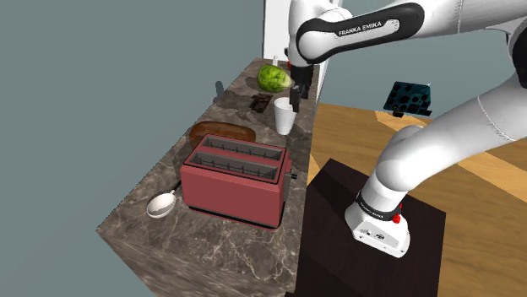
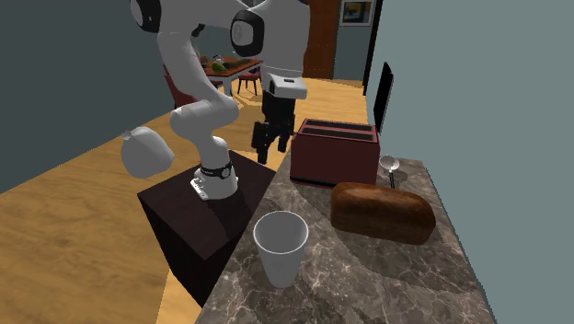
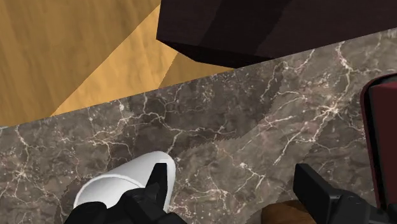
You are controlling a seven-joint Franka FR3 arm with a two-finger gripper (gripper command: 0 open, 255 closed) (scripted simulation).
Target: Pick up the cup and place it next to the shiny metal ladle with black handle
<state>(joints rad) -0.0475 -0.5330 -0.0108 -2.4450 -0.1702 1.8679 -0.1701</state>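
The gripper [image 3: 233,168] has its two black fingers spread wide apart with nothing between them but bare marble counter [image 3: 254,127]. It hangs well above the counter, off to the cup's side toward the toaster, and in the wrist view the cup's rim sits off to the outside of one finger [image 3: 159,181], not in the gap (so not held).

The cup is standing upright, long axis vertical, open mouth facing up. It's plain white, smooth and tapers narrower toward the base. In the shoulder view the cup [image 1: 285,118] is near the counter edge on the stand's [image 1: 355,253] side, off to one side of the gripper [image 1: 295,96].

Further out:
- one brown bread loaf [image 1: 221,132]
- one red two-slot toaster [image 1: 236,179]
- one ladle [image 1: 160,205] at the other end of the counter, past the toaster and well apart from the cup
- one green leafy head [image 1: 273,78] beyond the cup, with some small dark item I can't make out beside it

The second exterior view has the cup [image 2: 281,247] closest to the camera, with the loaf [image 2: 382,212], toaster [image 2: 336,152] and ladle [image 2: 389,166] behind it and the gripper [image 2: 268,155] above the counter edge.
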